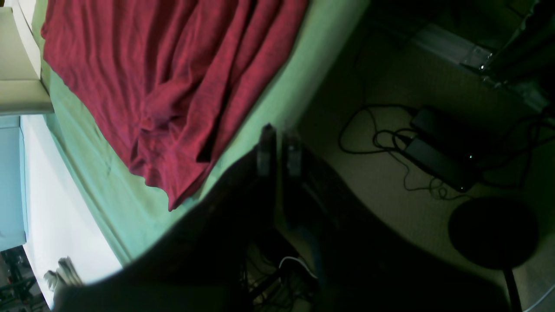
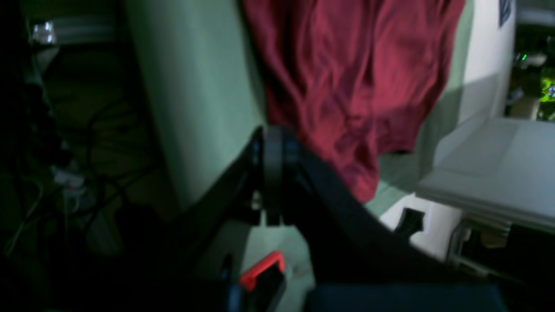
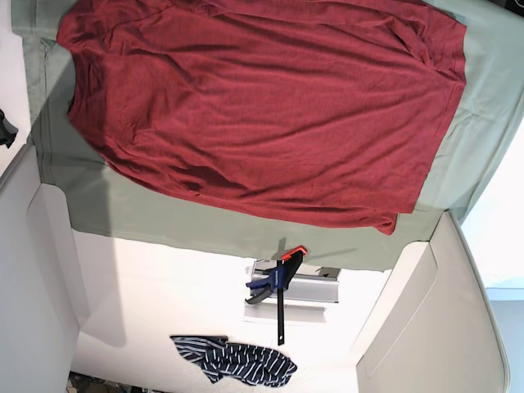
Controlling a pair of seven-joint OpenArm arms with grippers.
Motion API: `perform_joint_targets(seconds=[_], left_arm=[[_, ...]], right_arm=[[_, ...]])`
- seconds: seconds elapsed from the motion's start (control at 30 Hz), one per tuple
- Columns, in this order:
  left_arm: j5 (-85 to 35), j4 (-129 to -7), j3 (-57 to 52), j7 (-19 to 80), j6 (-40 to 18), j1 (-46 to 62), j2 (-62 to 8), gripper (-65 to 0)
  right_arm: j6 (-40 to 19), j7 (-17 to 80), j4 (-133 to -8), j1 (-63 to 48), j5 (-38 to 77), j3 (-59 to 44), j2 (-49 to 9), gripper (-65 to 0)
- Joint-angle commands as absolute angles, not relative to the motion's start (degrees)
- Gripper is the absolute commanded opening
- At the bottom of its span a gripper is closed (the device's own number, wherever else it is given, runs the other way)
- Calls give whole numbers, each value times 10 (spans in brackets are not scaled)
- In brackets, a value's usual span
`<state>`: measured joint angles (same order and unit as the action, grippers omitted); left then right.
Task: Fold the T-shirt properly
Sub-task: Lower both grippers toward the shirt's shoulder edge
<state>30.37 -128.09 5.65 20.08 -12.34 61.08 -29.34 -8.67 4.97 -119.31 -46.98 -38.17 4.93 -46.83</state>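
Left wrist view: the left gripper (image 1: 279,149) has its jaws drawn together with nothing between them, poised at the table edge. The wrinkled dark-red cotton T-shirt (image 1: 173,86) lies up and to the left of it, its nearest corner just beyond on the pale green table cover (image 1: 108,190). Right wrist view: the right gripper (image 2: 274,147) is likewise closed and empty, shirt up and to its right. Base view: shirt spread flat, long axis running side to side; neither arm looks clearly nearer.
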Motion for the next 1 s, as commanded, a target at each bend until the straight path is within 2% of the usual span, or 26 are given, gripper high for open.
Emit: perform_joint_targets(seconds=[0.0, 0.27, 0.3, 0.4, 0.43, 0.63, 0.73, 0.97], left_arm=[[307, -1291, 55, 195, -118, 618, -295, -589], [307, -1291, 55, 200, -117, 618, -293, -589], [307, -1290, 55, 200, -114, 618, -290, -589], [307, -1290, 55, 206, -102, 618, -279, -589], [307, -1290, 55, 208, -101, 618, -275, -589], [307, -1291, 55, 213, -101, 620, -265, -589], [307, -1290, 55, 213, -101, 619, -265, -589], [307, -1290, 55, 216, -101, 619, -265, -589]], right_arm=[[-80, 45, -1203, -463, -384, 51, -476, -650], [-80, 114, -1205, -394, -384, 176, -474, -650], [-80, 120, -1205, -384, -384, 197, -473, -614], [-79, 128, -1205, -358, -384, 246, -458, -370], [-79, 129, -1205, -350, -384, 256, -449, -324], [-66, 154, -1204, -314, -384, 275, -402, -314], [-66, 200, -1201, -300, -383, 275, -396, -314], [-85, 200, -1176, -299, -384, 274, -387, -314]])
